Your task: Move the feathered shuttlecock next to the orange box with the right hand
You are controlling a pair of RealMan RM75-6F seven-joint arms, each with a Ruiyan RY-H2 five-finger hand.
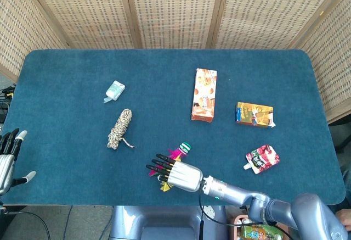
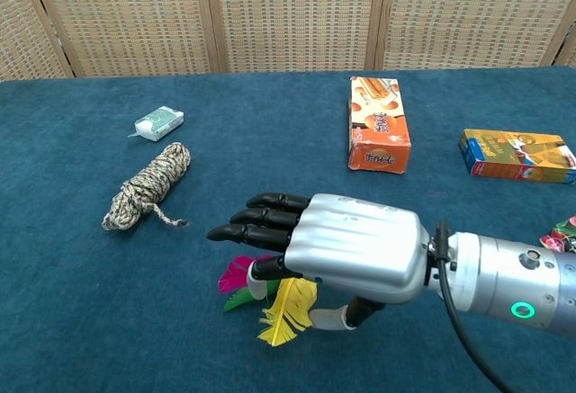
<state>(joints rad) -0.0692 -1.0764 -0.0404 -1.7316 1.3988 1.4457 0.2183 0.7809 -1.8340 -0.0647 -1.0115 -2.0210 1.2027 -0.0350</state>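
The feathered shuttlecock lies near the table's front edge, its green cap pointing away and its pink and yellow feathers fanned toward me. My right hand hovers over its feathered end, fingers stretched out to the left and thumb underneath, holding nothing; in the chest view this right hand hides most of the shuttlecock. The long orange box lies farther back, apart from both; the chest view also shows this orange box. My left hand stays at the table's left edge, fingers apart and empty.
A coiled rope and a small white packet lie to the left. A yellow-orange carton and a red pouch sit to the right. Woven screens stand behind the blue table.
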